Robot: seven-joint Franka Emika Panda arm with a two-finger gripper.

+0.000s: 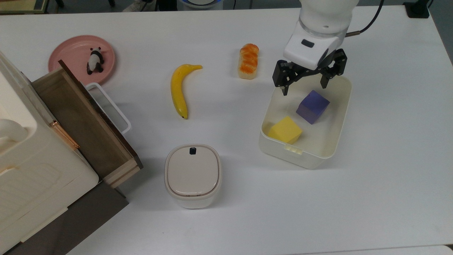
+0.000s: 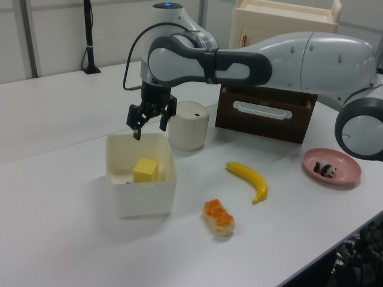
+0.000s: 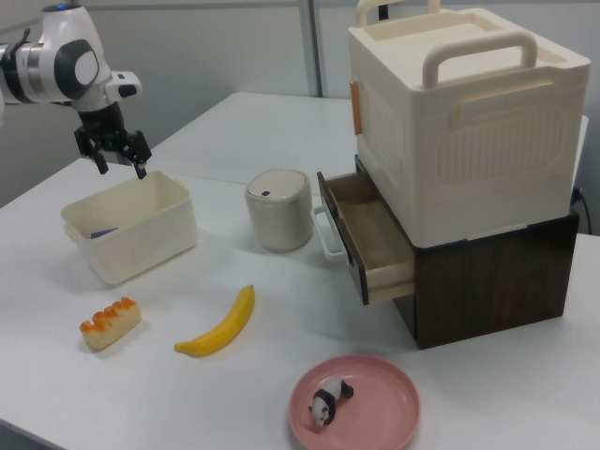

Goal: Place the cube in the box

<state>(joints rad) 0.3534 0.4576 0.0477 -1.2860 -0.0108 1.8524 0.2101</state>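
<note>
1. At the top view's left we see a pink plate [image 1: 67, 53] bearing a small panda figure [image 1: 95, 60], and below it a wooden drawer [image 1: 85, 120] pulled open from the cream cabinet.
2. Moving right along the bench [image 1: 226, 219], a banana [image 1: 178, 88] lies loose, a lidded beige bin [image 1: 193, 175] stands nearer the top view's bottom edge, and a bread roll [image 1: 248, 60] sits just beside the box's far corner.
3. The box [image 1: 339, 141] comes next, and the cube [image 1: 285, 130] rests inside it, in the corner nearest the cream clip, tilted a little against the wall (the left view shows it low in the tub [image 2: 146, 170]). A purple cube [image 1: 312, 106] shares the box, apart from the yellow one.
4. The hand [image 1: 307, 83] hangs above the box's far end with its fingers spread wide and nothing between them. We judge the placing done.
5. On handling, we judge the cube light and rigid, with a matte surface that should not slip. Its flat opposite faces are the place to take hold, squarely across the middle; the sharp edges give poor purchase, and its present lean against the wall would make a clean pinch awkward.
</note>
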